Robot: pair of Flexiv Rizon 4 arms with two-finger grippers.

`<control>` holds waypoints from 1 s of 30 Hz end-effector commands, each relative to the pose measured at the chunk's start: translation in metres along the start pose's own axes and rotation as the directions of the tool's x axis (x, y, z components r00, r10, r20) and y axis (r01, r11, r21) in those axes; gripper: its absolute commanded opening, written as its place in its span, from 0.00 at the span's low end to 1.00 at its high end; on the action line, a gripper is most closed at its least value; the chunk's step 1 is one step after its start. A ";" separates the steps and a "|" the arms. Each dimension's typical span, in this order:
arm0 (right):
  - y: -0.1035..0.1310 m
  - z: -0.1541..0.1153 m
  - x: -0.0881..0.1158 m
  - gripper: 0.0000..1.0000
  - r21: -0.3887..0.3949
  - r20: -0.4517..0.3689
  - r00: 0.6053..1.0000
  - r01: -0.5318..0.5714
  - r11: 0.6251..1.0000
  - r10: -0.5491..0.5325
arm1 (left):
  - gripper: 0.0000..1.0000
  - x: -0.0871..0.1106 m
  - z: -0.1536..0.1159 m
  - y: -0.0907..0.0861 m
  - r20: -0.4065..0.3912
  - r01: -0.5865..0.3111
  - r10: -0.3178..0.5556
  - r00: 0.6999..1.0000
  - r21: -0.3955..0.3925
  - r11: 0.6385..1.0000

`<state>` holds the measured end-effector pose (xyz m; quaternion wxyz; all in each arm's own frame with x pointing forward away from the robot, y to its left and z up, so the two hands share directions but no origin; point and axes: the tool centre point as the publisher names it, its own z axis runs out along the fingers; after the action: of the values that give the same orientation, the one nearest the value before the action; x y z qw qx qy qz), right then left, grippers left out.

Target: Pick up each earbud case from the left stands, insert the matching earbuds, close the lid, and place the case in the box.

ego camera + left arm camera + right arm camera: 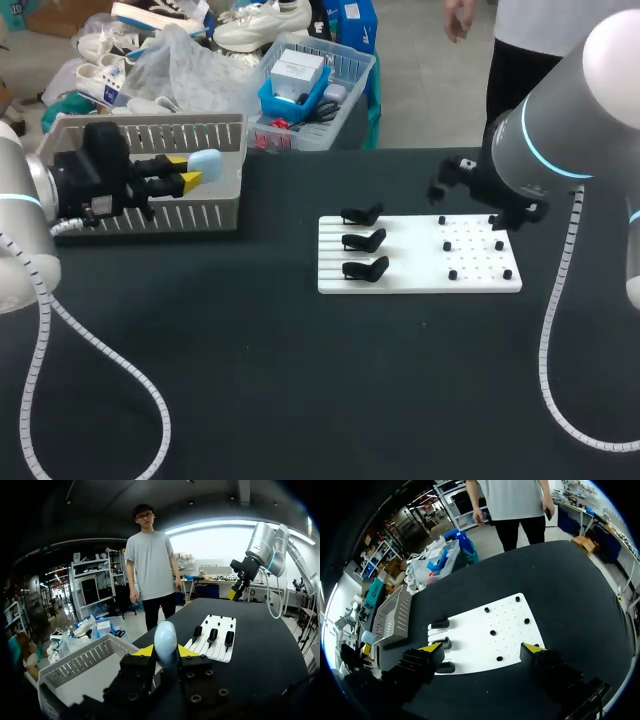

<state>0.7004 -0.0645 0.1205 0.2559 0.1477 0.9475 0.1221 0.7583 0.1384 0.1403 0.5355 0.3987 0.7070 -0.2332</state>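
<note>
A pale blue earbud case (205,160) is held closed between the yellow tips of my left gripper (190,172), which is shut on it above the white slatted box (150,215). In the left wrist view the case (165,639) stands upright between the fingers, beside the box (75,667). Three black stands (364,241) on the left of the white board (420,275) are empty. My right gripper (482,648) hangs open above the board (507,622), with nothing between its fingers. In the head view that gripper (462,187) is over the board's far right part.
Small black pegs (475,245) dot the right half of the board. The box stands at the table's far left edge. A clear bin (315,85) with small items is just past the far edge. Dark tabletop (300,380) lies in front of the board.
</note>
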 end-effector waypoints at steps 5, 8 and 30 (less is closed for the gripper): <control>-0.002 -0.001 0.003 1.00 -0.004 0.012 1.000 -0.002 1.000 0.002 | 0.00 0.013 -0.004 0.025 -0.009 0.046 -0.055 0.998 -0.409 0.911; -0.002 -0.001 0.003 1.00 -0.004 0.012 1.000 -0.002 1.000 0.002 | 0.00 0.023 -0.004 0.043 -0.028 0.069 -0.091 0.995 -0.447 0.892; -0.002 -0.001 0.003 1.00 -0.004 0.012 1.000 -0.002 1.000 0.002 | 0.89 0.072 0.036 0.114 -0.168 0.093 -0.193 0.967 -0.473 0.876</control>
<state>0.7001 -0.0646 0.1204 0.2563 0.1476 0.9474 0.1224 0.8546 0.2065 0.0800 0.4792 0.2980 0.8089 -0.1654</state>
